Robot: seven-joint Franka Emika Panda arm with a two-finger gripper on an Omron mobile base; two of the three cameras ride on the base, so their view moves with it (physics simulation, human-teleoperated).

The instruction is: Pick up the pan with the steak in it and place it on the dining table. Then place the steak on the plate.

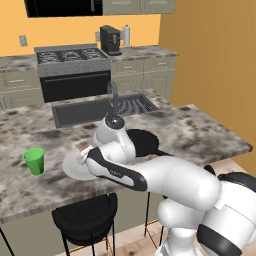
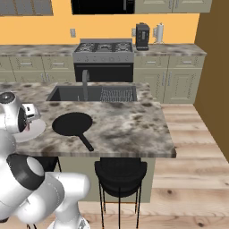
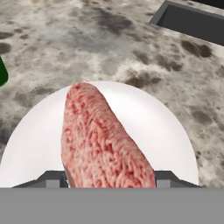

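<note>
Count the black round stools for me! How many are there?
2. One black round bar stool stands under the granite island's near edge, below the black frying pan's handle. Another black round bar stool stands further left, below the white plate. The robot's body may hide more.

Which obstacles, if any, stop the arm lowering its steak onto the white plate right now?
Probably none: the end effector holds the steak directly over the bare plate, with the pan off to one side.
</note>
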